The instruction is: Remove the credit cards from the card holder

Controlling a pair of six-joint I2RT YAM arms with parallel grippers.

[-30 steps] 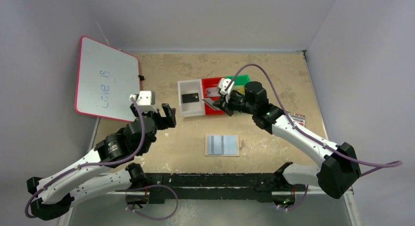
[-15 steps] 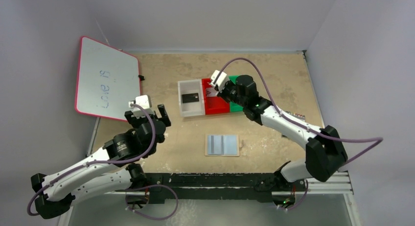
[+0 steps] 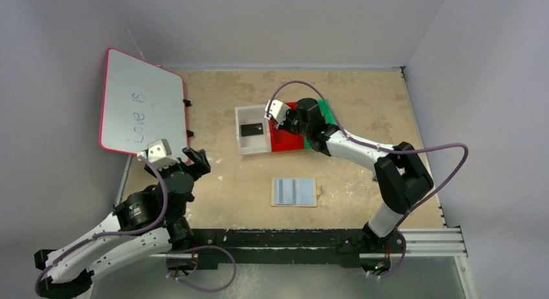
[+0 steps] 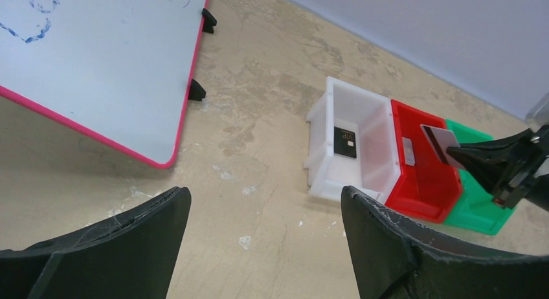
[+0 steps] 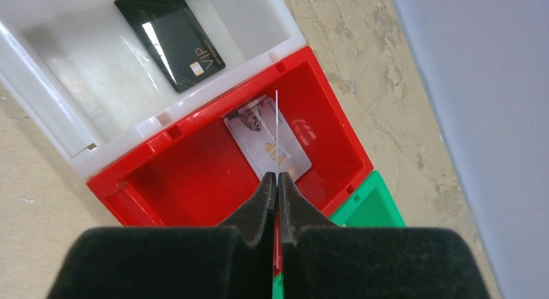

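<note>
The striped credit card (image 4: 439, 143) is clamped by one short end between the closed fingers of the right hand (image 5: 278, 180). It stands on edge with its long axis running straight out ahead of the fingertips. That hand's own camera therefore sees it only as a thin pale line. From the side its face is pale with a dark stripe across it.

It is held over the red bin (image 5: 188, 177). Just below and ahead of the fingertips a silvery card (image 5: 257, 143) lies flat on that bin's floor, its long axis slanting a little off the held card's line. Ahead and to the left of the hand a glossy black card (image 5: 169, 39) lettered "VIP" lies flat in the white bin (image 5: 84, 72), slanted the same way. The green bin (image 5: 366, 206) sits close at the hand's right. All three are smooth, open-topped plastic boxes set side by side.

The card holder (image 3: 294, 191) lies open and flat on the worn, mottled tan tabletop (image 3: 369, 98). It is well behind the right hand, toward the arm bases, with its long axis crosswise. It shows two blue-grey panels inside a tan border.

The left hand (image 4: 263, 202) hangs well off to the left with its fingers wide apart, gripping nothing. The pink-framed whiteboard (image 3: 139, 111) stands to its left and the bins lie ahead to its right.
</note>
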